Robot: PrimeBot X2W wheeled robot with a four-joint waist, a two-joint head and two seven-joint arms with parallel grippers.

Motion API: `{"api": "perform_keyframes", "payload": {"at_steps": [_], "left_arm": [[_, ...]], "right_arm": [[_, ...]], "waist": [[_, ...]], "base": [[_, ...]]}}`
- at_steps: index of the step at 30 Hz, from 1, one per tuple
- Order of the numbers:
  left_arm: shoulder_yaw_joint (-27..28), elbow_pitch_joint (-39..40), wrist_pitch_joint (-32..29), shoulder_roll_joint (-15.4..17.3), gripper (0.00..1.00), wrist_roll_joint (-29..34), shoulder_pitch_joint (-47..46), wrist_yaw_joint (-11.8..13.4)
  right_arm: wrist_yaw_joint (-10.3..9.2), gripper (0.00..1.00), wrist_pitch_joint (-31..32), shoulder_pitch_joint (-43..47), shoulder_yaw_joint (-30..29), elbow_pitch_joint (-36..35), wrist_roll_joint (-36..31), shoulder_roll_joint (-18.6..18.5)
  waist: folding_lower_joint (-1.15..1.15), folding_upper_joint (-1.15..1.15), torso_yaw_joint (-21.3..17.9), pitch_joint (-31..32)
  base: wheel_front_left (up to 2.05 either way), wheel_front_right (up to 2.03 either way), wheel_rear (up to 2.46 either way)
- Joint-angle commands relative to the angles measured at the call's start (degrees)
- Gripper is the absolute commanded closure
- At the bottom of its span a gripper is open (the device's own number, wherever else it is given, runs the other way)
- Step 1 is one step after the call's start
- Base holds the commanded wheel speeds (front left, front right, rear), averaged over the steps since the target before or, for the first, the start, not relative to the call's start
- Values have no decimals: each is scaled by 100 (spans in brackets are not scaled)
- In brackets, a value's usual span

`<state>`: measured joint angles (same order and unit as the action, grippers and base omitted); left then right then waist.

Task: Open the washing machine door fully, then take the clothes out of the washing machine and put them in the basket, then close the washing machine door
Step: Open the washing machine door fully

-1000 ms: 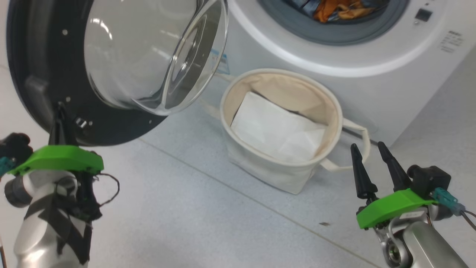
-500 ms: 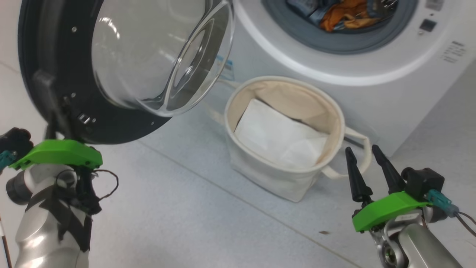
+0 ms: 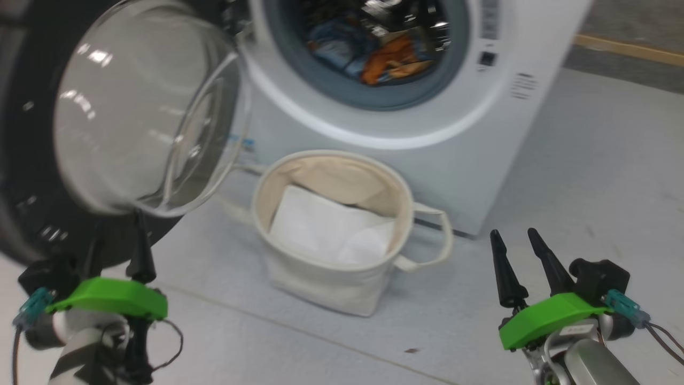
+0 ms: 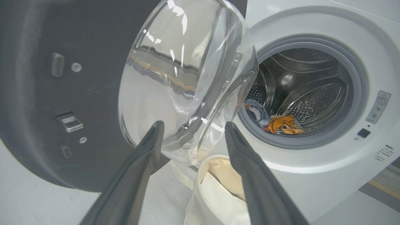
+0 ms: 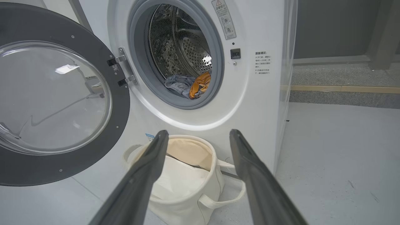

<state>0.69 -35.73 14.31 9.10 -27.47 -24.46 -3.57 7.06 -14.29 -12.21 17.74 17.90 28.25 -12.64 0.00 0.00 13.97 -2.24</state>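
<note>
The washing machine [image 3: 454,139] stands ahead with its door [image 3: 144,107] swung wide to the left, black rim [image 3: 21,214] facing me. The clothes [image 3: 374,59], light blue and orange, lie low in the steel drum; the wrist views show them too [image 4: 278,122] [image 5: 190,86]. The basket [image 3: 331,283] stands on the floor right before the machine. My left gripper [image 3: 120,222] is open just under the door's glass dome [image 4: 184,78], holding nothing. My right gripper [image 3: 513,232] is open and empty, to the right of the basket [image 5: 187,200], pointing at the machine [image 5: 259,93].
A plain white folded sheet [image 3: 326,230] lies inside the basket. The door's hinge [image 5: 122,72] sits at the drum's left edge. Pale grey floor spreads to the right of the machine, ending at a tan strip [image 5: 343,89] before darker flooring.
The head camera has swung up and to the right, so more of the drum and clothes is in view. My left gripper's fingers are open now, where they were closed before.
</note>
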Motion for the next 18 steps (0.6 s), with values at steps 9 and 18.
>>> {"api": "perform_keyframes", "payload": {"at_steps": [9,18], "left_arm": [[-97,1208,-84,686,0,254,559,-211],[-217,1605,-514,778,0,138,650,-230]], "right_arm": [[43,0,-71,-35,-27,-188,-92,43],[43,0,-71,-83,-33,-237,-131,96]], "waist": [[0,0,-1290,348],[0,0,-1841,286]], "base": [[0,0,0],[0,0,0]]}}
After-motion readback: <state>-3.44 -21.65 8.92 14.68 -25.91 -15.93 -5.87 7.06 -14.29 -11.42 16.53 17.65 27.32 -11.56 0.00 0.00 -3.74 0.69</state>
